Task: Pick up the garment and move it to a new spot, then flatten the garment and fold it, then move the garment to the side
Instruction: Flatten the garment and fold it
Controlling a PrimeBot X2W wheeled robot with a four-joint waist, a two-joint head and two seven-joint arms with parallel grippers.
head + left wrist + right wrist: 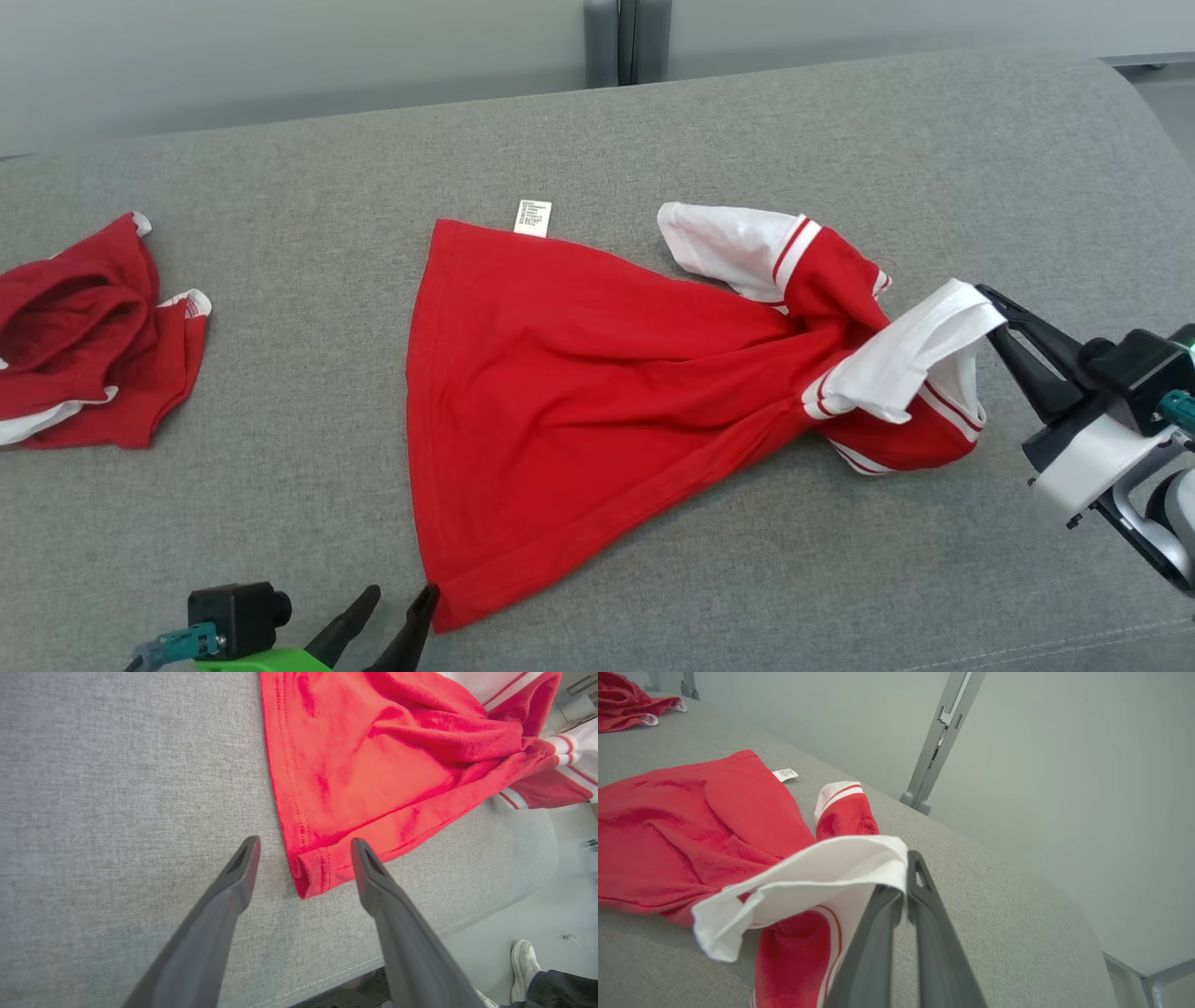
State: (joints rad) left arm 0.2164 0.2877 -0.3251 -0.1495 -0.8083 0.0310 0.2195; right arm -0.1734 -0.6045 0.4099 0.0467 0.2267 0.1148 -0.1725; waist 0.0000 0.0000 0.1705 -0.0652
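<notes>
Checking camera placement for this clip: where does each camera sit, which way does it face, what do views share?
Head view: on the head, facing forward and down at the red garment on the grey cushion; left gripper low, right gripper at right.
Left wrist view: along its open fingers, down at the hem corner.
Right wrist view: along its fingers, shut on the white sleeve, toward the wall.
Shared: head and right wrist views both show the label.

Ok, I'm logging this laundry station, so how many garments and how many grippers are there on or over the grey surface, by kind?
Garments: 2, the spread red shirt and the crumpled red garment.
Grippers: 2, the left gripper, open, and the right gripper, shut on the shirt's white sleeve.
Total: 4.
</notes>
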